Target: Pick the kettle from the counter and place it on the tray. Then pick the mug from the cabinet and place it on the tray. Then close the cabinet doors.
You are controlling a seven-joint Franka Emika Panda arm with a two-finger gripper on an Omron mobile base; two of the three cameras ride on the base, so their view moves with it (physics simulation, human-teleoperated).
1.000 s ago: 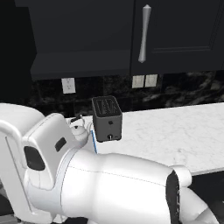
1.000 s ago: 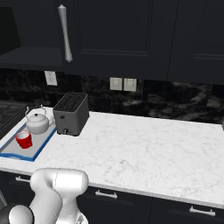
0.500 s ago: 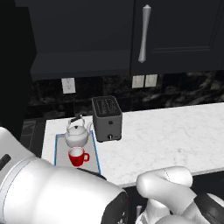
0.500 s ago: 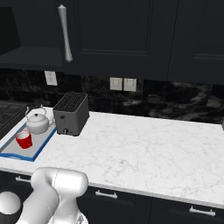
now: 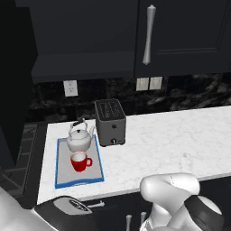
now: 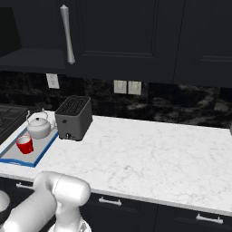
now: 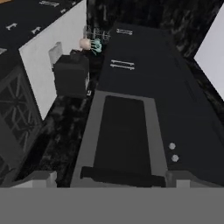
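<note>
We see the kettle [image 5: 80,137] and red mug [image 5: 80,161] standing together on the blue-rimmed tray [image 5: 62,178], left of the toaster [image 5: 110,122] on the bench [image 5: 180,140]; whether our jaws are spread, we cannot tell.

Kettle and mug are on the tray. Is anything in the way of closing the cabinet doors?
Nothing visible. The cabinet opening looks dark, with nothing jutting out. The toaster, kettle and mug on the tray all sit well below the door edges. The opening's far left is cut off.
</note>
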